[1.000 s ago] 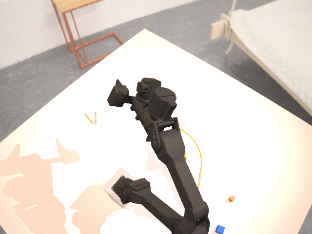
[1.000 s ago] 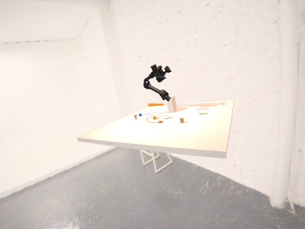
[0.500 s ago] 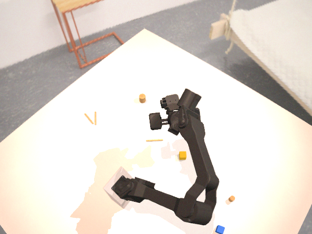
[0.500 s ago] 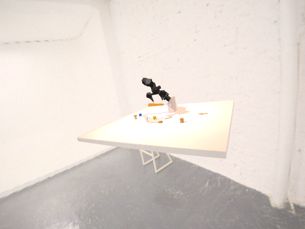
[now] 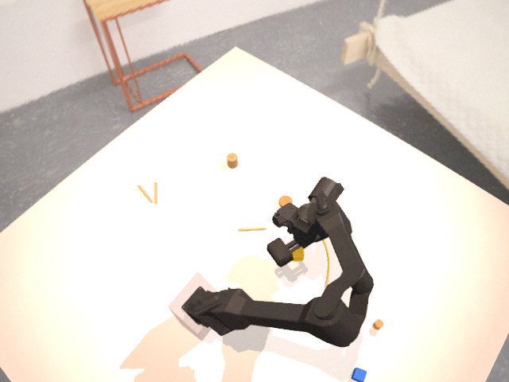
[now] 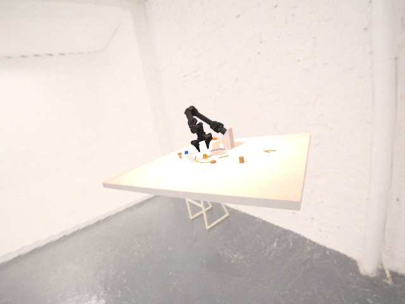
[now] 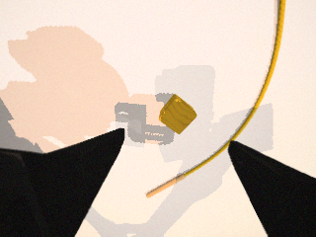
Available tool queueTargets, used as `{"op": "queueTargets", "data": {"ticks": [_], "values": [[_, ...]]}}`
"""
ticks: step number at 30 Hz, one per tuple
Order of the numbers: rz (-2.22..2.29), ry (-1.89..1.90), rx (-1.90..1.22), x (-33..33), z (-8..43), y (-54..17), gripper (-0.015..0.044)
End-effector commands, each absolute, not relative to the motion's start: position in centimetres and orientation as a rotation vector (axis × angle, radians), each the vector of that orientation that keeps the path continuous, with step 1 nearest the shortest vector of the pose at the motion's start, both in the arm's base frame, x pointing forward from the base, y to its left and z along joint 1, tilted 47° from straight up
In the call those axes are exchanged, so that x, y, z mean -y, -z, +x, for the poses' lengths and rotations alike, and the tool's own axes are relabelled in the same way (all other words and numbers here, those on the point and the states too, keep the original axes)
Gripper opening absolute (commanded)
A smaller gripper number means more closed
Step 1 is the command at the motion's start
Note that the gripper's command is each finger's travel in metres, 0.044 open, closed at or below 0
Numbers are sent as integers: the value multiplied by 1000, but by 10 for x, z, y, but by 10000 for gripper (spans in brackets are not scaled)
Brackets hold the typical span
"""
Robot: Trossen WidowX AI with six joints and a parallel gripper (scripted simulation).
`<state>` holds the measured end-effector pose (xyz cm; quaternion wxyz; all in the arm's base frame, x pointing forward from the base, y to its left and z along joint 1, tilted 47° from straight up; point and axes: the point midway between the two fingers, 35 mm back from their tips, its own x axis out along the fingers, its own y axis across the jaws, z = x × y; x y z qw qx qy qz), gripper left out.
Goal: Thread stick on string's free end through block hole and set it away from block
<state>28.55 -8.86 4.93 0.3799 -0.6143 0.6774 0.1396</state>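
Observation:
My gripper [image 6: 203, 149] [image 7: 176, 138] is open and empty, above the table and pointing down. The string [image 5: 328, 263] [image 7: 274, 69] curves over the table from the round button [image 5: 285, 200] [image 6: 212, 161]. The stick on its free end [image 7: 162, 187] lies flat, nearer the bottom of the wrist view than the fingertips; the arm mostly hides it in the top view. In the wrist view the right fingertip overlaps the string's line. An orange block [image 6: 214, 138] shows behind the arm in the exterior view; its hole cannot be made out.
A yellow cube [image 5: 297, 254] [image 6: 205, 156] [image 7: 178, 115] lies below the gripper. One loose stick [image 5: 252, 228] lies left of it, two more at far left. Wooden cylinders [image 5: 232, 160] [image 5: 378, 324] and a blue cube [image 5: 359, 374] [image 6: 186, 152] stand farther off.

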Motion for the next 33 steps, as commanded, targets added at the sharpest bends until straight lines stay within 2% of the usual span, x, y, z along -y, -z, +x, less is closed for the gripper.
{"op": "queueTargets", "data": {"ticks": [1,6,14,22,31,33], "values": [[-1584,-365,-1739,90,285,-50,440],[-1584,-365,-1739,89,286,-49,440],[-1584,-365,-1739,89,286,-49,236],[-1577,-366,-1736,89,286,-49,236],[-1577,-366,-1736,88,286,-49,0],[-1577,-366,-1736,88,286,-49,0]]}}
